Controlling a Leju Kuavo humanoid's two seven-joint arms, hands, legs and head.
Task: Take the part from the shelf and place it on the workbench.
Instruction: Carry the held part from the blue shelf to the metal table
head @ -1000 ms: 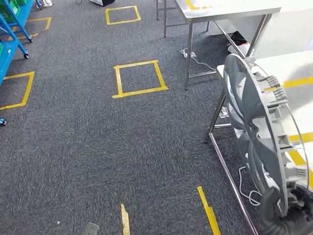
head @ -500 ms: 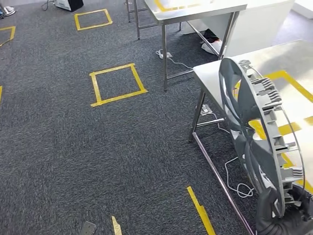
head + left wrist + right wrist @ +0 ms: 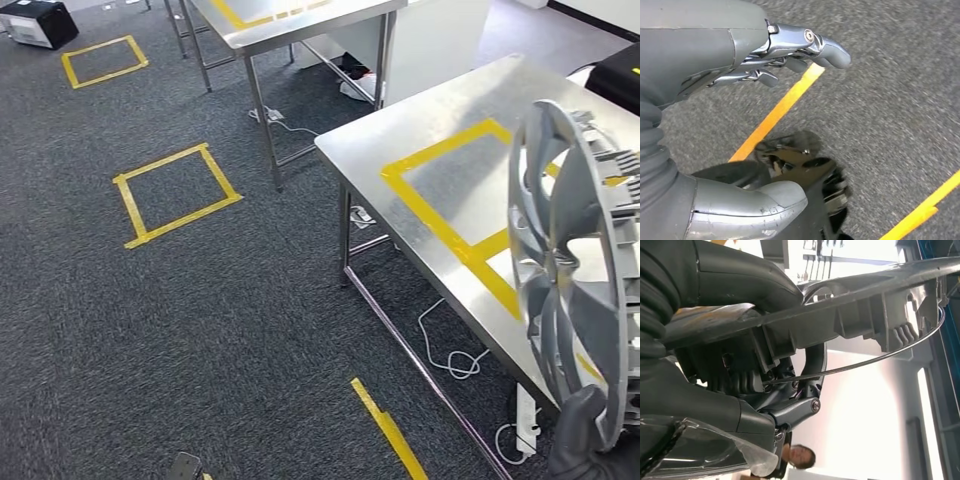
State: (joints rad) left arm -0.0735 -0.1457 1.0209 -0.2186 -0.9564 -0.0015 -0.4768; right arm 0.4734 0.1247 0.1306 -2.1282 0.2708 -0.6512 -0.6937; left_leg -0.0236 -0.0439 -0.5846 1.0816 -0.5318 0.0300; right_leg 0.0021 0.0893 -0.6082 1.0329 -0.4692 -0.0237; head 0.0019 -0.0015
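The right hand (image 3: pixel 592 440) grips the upright wheel cover (image 3: pixel 573 270) by its lower rim, apparently just above the steel workbench (image 3: pixel 392 130).

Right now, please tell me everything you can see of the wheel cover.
The wheel cover is a round grey disc that looks like plastic, with curved spokes around a small hub. Its back rim carries ribbed clips and a thin wire ring. It is held nearly upright, spoked face toward the floor side, at the near edge of the steel workbench with yellow tape. The right hand grips its lower rim; nothing else touches it.
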